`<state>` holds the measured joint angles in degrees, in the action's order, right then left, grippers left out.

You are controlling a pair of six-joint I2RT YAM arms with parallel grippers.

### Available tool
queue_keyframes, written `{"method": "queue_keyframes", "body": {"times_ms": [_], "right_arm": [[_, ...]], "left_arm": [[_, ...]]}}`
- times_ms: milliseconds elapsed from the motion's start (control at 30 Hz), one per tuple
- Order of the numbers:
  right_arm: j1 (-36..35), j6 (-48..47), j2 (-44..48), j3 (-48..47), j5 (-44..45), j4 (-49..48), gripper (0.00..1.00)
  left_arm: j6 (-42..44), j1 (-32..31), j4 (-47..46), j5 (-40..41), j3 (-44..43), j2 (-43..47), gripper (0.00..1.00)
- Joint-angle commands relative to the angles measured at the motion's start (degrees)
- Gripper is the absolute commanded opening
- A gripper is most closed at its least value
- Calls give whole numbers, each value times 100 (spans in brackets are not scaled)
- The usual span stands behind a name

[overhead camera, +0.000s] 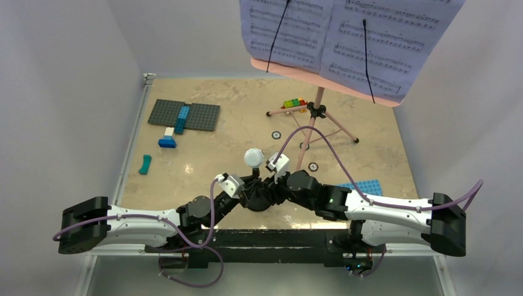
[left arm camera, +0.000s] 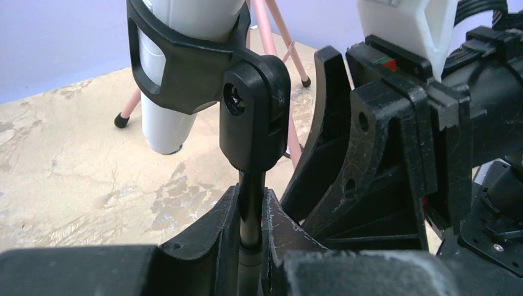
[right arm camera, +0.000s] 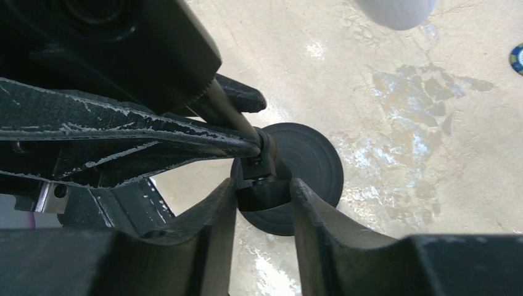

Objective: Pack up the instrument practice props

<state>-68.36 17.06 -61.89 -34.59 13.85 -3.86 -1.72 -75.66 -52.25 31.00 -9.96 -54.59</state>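
Left hand (left arm camera: 251, 213): nearly closed, pinching mic stand (left arm camera: 255, 117) pole under clip | right hand (right arm camera: 264, 196): part-closed on its base collar, likely bracing for take-apart | mic (overhead camera: 253, 158): clipped on top, worktop (overhead camera: 234, 142) 6 o'clock | music stand (overhead camera: 316, 111): 1 o'clock

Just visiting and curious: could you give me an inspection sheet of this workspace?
Surface: marbled beige table, small round poker chips.
Job's things: pink music stand upright with lavender sheet music; microphone clipped on black mic stand.
Clutter: grey building plate, blue building plate, coloured bricks, teal piece.
Grippers: left gripper shut on the mic stand's pole; right gripper part-open around its collar above the round base.
Cables: purple cables loop off both arms.
Surroundings: plain pale walls.
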Motion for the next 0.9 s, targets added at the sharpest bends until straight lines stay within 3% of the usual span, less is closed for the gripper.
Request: {"method": "queue_keyframes", "body": {"times_ms": [0,100,333,500,767,867], "right_arm": [[42,-99,543,-305,314,166,51],[42,111,823,-346,131,496,62],[42,444,1594,-140,303,1109,64],[42,580,2047,-1,465,1444,64],[40,686,2409,64,582,1757,64],[42,685,2463,74,605,1779,64]], "left_arm": [[-177,-54,444,-139,3,-104,0],[-155,-54,412,-139,-30,-113,0],[-233,-54,356,-36,-50,-249,0],[-311,-54,330,-16,-66,-237,15],[-395,-54,691,-41,-246,224,52],[-351,-54,854,-95,-335,483,56]]}}
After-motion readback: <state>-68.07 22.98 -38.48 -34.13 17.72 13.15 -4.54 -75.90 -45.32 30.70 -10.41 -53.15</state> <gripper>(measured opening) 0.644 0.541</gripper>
